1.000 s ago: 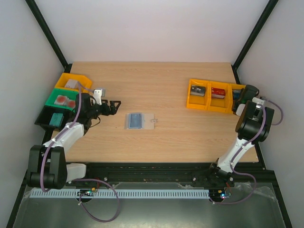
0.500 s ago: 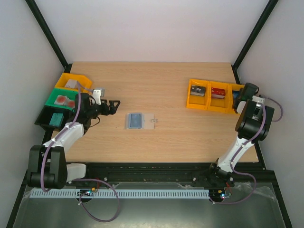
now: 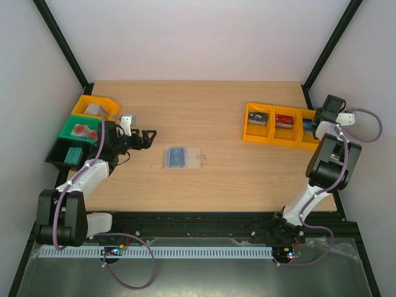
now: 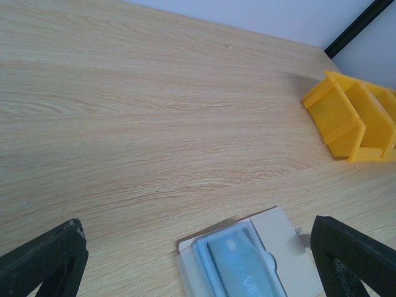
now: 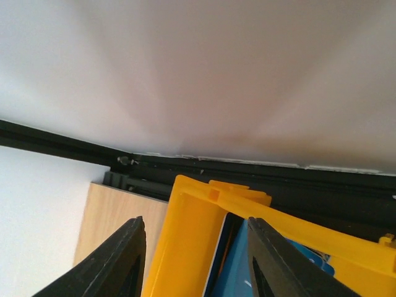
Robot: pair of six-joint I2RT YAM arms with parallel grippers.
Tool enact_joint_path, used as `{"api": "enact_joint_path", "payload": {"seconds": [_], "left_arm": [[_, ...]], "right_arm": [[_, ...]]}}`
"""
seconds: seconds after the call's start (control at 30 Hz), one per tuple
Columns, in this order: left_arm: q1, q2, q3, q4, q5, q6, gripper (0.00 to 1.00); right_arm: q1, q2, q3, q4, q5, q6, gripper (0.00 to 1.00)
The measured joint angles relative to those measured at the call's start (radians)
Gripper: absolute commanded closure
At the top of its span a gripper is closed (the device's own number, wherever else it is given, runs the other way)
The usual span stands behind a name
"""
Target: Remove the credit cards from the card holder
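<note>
Right pincer [image 5: 194, 220] swings up over the yellow bins [image 3: 255, 138] at the surface's [image 3: 235, 179] far-right edge, parted and empty. Midway lies the opened card holder [image 3: 181, 157], credit cards [image 4: 238, 263] inside. The left pincer [image 3: 150, 137], spread wide nearby, could shove the flat holder away.

one card holder [image 3: 179, 157], one green bin [image 3: 69, 124], one black bin [image 3: 57, 151], four yellow bins [image 3: 83, 101].

right tool [image 5: 194, 257] jaws parted from shut; wrist swung up, back over rightmost yellow bin [image 5: 291, 233].
</note>
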Motion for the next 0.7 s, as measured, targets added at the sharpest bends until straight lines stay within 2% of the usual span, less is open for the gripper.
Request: {"api": "enact_joint_path", "payload": {"seconds": [0.3, 0.47, 0.6, 0.7], "left_arm": [[0.0, -0.002, 0.0, 0.003, 0.0, -0.003, 0.01], [0.0, -0.002, 0.0, 0.003, 0.001, -0.003, 0.0], [0.0, -0.002, 0.0, 0.003, 0.001, -0.003, 0.01], [0.0, -0.002, 0.0, 0.002, 0.001, -0.002, 0.01]], "right_arm": [[0.0, 0.042, 0.142, -0.175, -0.073, -0.101, 0.35], [-0.011, 0.131, 0.236, -0.215, -0.171, -0.046, 0.42], [-0.02, 0.198, 0.242, -0.225, -0.229, 0.017, 0.52], [-0.02, 0.221, 0.247, -0.216, -0.251, 0.046, 0.55]]}}
